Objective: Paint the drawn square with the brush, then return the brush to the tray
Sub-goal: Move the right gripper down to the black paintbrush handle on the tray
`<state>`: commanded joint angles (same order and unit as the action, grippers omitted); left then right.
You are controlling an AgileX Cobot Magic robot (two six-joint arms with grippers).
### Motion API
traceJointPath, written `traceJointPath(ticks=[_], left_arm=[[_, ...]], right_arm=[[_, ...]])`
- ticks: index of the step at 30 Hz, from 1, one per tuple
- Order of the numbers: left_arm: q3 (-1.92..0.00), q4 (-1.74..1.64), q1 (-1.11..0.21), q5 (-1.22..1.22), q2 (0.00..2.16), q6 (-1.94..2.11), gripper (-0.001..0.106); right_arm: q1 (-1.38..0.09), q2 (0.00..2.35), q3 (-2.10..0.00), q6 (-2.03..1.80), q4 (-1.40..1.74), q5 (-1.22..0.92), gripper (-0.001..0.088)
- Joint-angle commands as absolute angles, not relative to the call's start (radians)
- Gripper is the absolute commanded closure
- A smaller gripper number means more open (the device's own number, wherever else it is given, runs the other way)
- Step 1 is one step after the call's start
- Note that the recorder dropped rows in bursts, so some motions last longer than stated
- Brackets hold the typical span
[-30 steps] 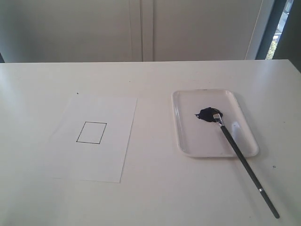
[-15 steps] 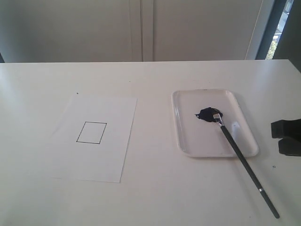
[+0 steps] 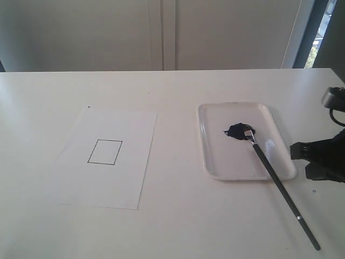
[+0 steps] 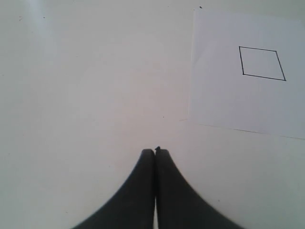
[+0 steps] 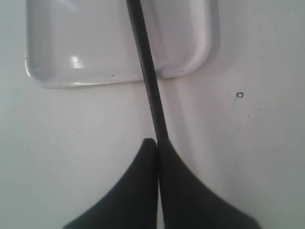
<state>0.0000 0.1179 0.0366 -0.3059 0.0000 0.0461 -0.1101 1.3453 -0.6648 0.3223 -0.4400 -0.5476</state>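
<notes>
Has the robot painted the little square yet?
Not yet. Nothing is done: the square is blank. The brush lies untouched, tip in the black paint on the tray, handle over its rim. The right gripper hovers shut near the handle. Still to do: grabbing, painting, returning the brush.

The desk point(image 3: 178, 226) is plain off-white. On it the paper sheet point(image 3: 124, 178) is a cleaner white. The drawn square point(image 3: 105, 151) is a thin black outline, blank white inside. The tray point(image 3: 226, 156) is glossy white with bright glints and bears a black paint blob point(image 3: 236, 131). The brush point(image 3: 275, 178) has a black handle, a silver ferrule point(image 3: 250, 136) and a small silver band point(image 3: 298, 217) near its tail. The left claw point(image 4: 155, 150) and the right claw point(image 5: 157, 143) are both matte black. The far wall panels point(image 3: 108, 32) are pale grey.
</notes>
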Motion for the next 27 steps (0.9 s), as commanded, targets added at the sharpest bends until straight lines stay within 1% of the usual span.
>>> traceJointPath(ticks=[3, 4, 5, 8, 9, 10, 11, 12, 16, 18, 19, 27], left_arm=[[0.0, 0.118, 0.037, -0.306, 0.0, 0.046, 0.105], [0.0, 0.118, 0.037, -0.306, 0.0, 0.046, 0.105], [0.0, 0.118, 0.037, -0.306, 0.0, 0.046, 0.105], [0.0, 0.118, 0.037, -0.306, 0.0, 0.046, 0.105], [0.0, 0.118, 0.037, -0.306, 0.0, 0.046, 0.105], [0.0, 0.118, 0.037, -0.306, 0.0, 0.046, 0.105], [0.0, 0.118, 0.037, -0.306, 0.0, 0.046, 0.105], [0.0, 0.118, 0.037, -0.306, 0.0, 0.046, 0.105], [0.0, 0.118, 0.037, -0.306, 0.0, 0.046, 0.105], [0.0, 0.118, 0.037, -0.306, 0.0, 0.046, 0.105], [0.0, 0.118, 0.037, -0.306, 0.0, 0.046, 0.105], [0.0, 0.118, 0.037, -0.306, 0.0, 0.046, 0.105]], right_arm=[[-0.11, 1.389, -0.665, 0.345, -0.44, -0.496, 0.0736], [-0.11, 1.4, -0.665, 0.345, -0.438, -0.485, 0.0646], [-0.11, 1.405, -0.665, 0.345, -0.438, -0.476, 0.0574], [-0.11, 1.414, -0.665, 0.335, -0.44, -0.442, 0.0266], [-0.11, 1.416, -0.665, 0.335, -0.449, -0.433, 0.0205], [-0.11, 1.421, -0.665, 0.329, -0.463, -0.428, 0.017], [-0.11, 1.423, -0.665, 0.329, -0.477, -0.428, 0.018], [-0.11, 1.43, -0.665, 0.335, -0.499, -0.435, 0.0212], [-0.111, 1.459, -0.665, 0.367, -0.541, -0.482, 0.0386], [-0.126, 1.473, -0.665, 0.4, -0.561, -0.487, 0.044], [-0.134, 1.479, -0.665, 0.405, -0.569, -0.484, 0.0454], [-0.206, 1.538, -0.666, 0.426, -0.573, -0.431, 0.0454]])
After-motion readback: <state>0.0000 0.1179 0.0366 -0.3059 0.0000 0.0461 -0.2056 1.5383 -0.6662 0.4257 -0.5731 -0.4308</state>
